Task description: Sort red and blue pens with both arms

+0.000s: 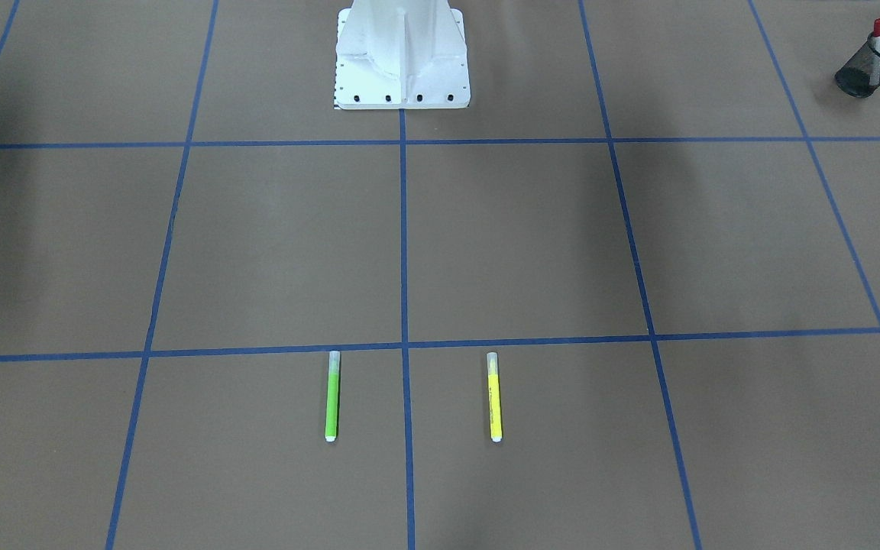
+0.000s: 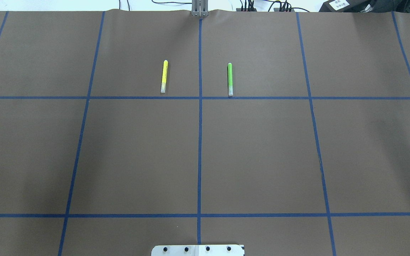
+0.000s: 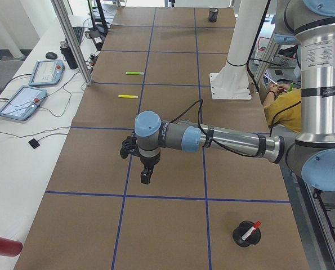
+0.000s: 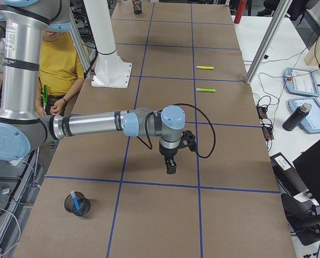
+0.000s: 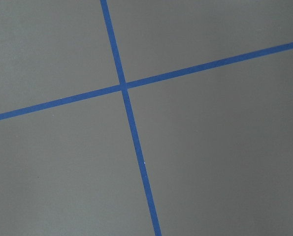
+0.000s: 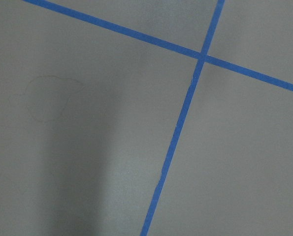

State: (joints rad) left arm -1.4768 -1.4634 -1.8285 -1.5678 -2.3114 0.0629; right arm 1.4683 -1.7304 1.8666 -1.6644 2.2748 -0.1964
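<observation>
The red pen stands tilted in the left cup, a black mesh one near the worktop's corner at the robot's left end, by the robot-side edge. Its red cap sticks up over the rim. The blue pen sits in the right cup, a matching mesh one near the opposite corner at the robot's right end, also by the robot-side edge. The left arm reaches out level over the worktop's left part. The left end effector points down above the brown surface, well apart from the left cup. It shows only in the side view, so I cannot tell whether its jaws are apart or together. The right arm reaches out the same way over the right part, with the right end effector pointing down well above the surface. It too shows only from the side, so whether it is closed or not cannot be told. Both wrist views show only brown surface and crossing blue tape. A yellow marker and a green marker lie flat and parallel near the far edge, either side of the centre tape line, the yellow on the robot's left. The white pedestal stands at the middle of the robot-side edge. A person in a yellow shirt sits behind it, off the worktop.
</observation>
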